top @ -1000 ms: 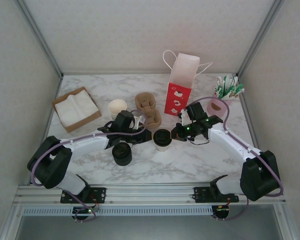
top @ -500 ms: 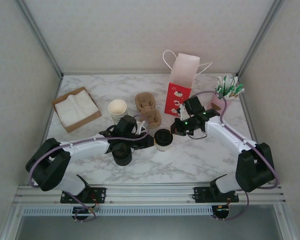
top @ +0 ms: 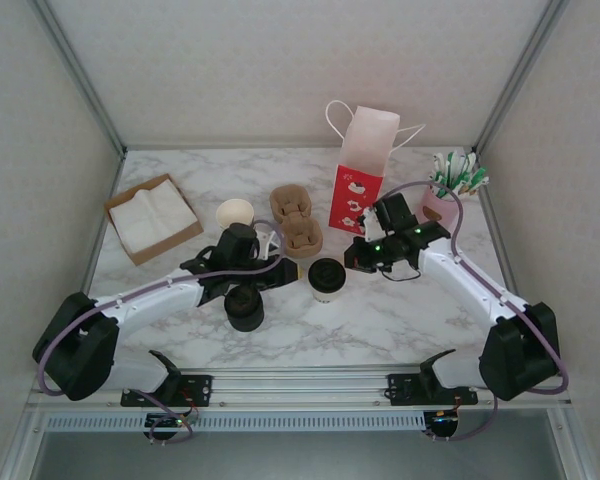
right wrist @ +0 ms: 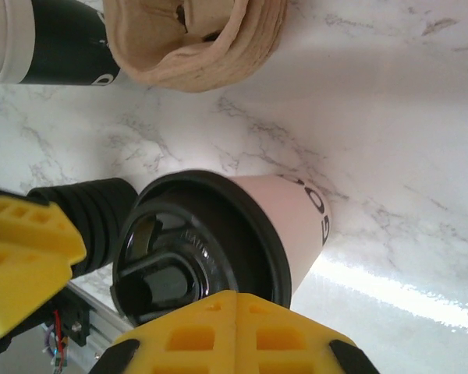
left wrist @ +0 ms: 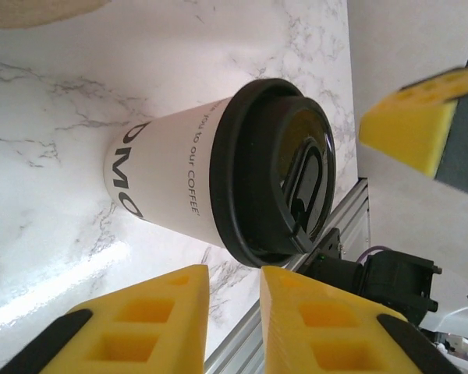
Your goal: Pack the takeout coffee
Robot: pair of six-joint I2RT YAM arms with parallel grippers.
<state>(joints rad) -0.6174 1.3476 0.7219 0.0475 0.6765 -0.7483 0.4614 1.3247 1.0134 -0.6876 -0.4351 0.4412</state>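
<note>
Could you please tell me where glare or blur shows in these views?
Left wrist view: a glare streak on the marble table beside the takeout coffee, whose lettering is sharp. Right wrist view: similar glare on the marble right of the coffee. Top external view: even, soft light.

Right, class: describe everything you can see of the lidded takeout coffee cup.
The takeout coffee cup is a small cream-white paper cup with black lettering, including the word COFFEE, under a round black plastic lid with a sip flap. It stands upright on the marble table, between the left gripper and the right gripper; neither grips it.
</note>
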